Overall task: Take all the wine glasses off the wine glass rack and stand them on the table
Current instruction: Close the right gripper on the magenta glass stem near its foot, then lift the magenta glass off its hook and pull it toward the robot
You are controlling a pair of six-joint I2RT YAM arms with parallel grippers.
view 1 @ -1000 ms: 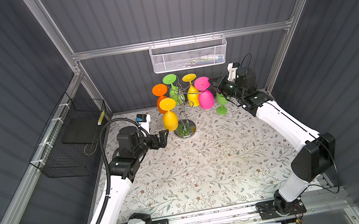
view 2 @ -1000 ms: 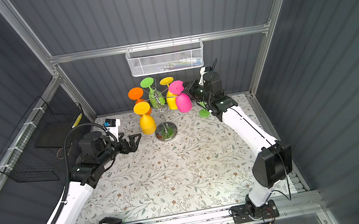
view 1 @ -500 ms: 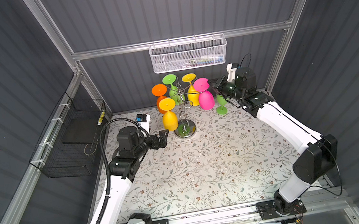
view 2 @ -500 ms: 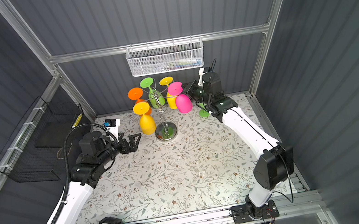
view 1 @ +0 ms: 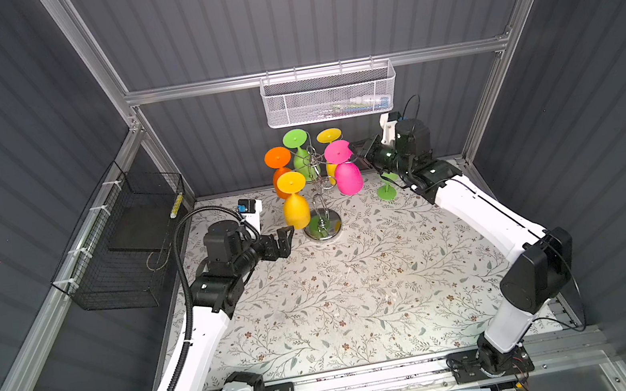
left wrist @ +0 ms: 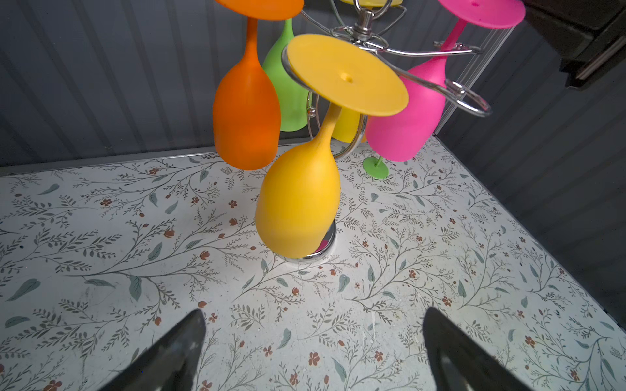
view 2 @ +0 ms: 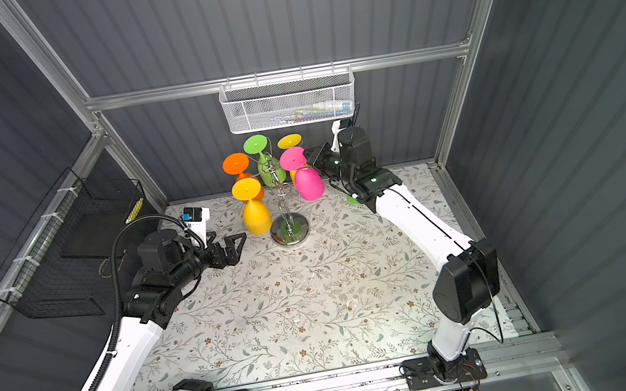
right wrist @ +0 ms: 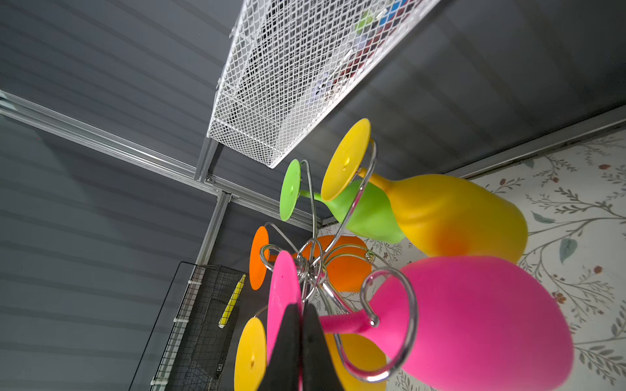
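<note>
Pink plastic is what moves now. The pink wine glass (view 1: 349, 180) hangs foot-up on the wine glass rack (view 1: 325, 229), which stands near the middle of the far edge of the surface (view 1: 361, 303). Compared with a second ago, its foot (right wrist: 283, 298) and bowl sit closer to the rack's centre, and the glass leans more.

The right gripper (right wrist: 301, 309) has advanced with it. Its jaws are pressed together at the rim of that foot. I cannot tell if the thin rim is nipped between them or only pushed.

I read this as the beginning of working the stem along its wire arm. The glass is not free yet, because the stem still sits in the wire. Which way the arm opens I cannot see clearly.

The left gripper (view 1: 286, 240), jaws wide apart, stays well above the surface just beside the rack's base, facing the yellow-orange glass (view 1: 296, 209). It is unchanged.

A green foot (view 1: 386, 192) already stands on the surface toward the far right corner.
</note>
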